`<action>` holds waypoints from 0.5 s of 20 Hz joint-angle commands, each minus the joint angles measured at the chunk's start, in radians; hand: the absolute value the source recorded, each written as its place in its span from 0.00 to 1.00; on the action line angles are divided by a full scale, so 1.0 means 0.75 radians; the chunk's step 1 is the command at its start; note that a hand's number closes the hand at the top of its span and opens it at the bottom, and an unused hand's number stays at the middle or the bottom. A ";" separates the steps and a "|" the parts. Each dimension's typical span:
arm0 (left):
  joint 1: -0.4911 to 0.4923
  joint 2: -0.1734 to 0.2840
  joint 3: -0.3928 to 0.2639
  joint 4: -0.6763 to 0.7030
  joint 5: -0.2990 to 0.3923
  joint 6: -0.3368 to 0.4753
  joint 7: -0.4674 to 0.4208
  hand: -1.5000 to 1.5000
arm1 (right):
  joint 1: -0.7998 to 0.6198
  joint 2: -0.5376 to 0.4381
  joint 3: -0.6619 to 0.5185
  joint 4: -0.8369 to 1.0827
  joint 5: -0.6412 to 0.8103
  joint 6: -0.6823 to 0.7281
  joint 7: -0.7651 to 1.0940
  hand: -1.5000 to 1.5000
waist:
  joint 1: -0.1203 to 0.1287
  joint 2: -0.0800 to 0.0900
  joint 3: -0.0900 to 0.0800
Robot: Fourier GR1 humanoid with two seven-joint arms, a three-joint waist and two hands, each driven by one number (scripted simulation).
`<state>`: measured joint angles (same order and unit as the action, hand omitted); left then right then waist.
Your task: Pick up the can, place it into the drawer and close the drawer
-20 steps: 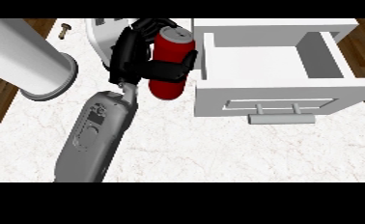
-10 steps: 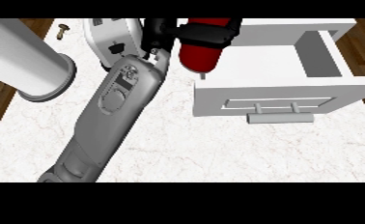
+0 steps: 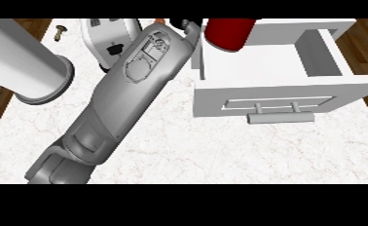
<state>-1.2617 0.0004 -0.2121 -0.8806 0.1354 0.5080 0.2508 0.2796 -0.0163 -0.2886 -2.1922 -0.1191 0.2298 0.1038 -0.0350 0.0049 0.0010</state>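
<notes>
**Can over the open drawer's back corner**

A grey forearm (image 3: 137, 88) slants up from the lower left of the bench (image 3: 179, 152) to the top of the view. It covers nearly all of the left hand (image 3: 189, 25), of which only a small black part shows past the wrist. Whether that hand is closed round anything cannot be told from here.

The red can (image 3: 230, 32) is just to the right of the hand, close against it and cut off by the top of the view. It sits over the rear left corner of the white drawer (image 3: 269, 96). The drawer is pulled open to the right of the hand, and its bar handle (image 3: 280, 118) is on the near front.

A white appliance (image 3: 108, 37) stands left of the hand, partly behind the forearm. Further left is a large grey cylinder (image 3: 32, 64).
</notes>
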 commanded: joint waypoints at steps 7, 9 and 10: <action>-0.208 0.000 -0.087 0.380 0.178 0.041 -0.152 1.00 | -0.038 0.021 0.079 -0.027 0.073 -0.045 0.033 0.00 | -0.027 0.010 0.000; -0.255 0.000 -0.140 0.406 0.214 0.082 -0.162 1.00 | -0.085 -0.030 0.010 -0.005 -0.021 -0.031 0.082 0.00 | -0.039 0.011 0.001; -0.290 0.000 -0.139 0.430 0.227 0.075 -0.128 1.00 | -0.052 0.015 0.061 0.071 0.066 -0.022 -0.029 0.00 | -0.032 0.010 0.002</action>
<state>-1.4342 0.0000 -0.2846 -0.6285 0.2614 0.5534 0.1736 0.2458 -0.0155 -0.2550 -2.1814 -0.0934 0.2090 0.1208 -0.0547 0.0106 0.0014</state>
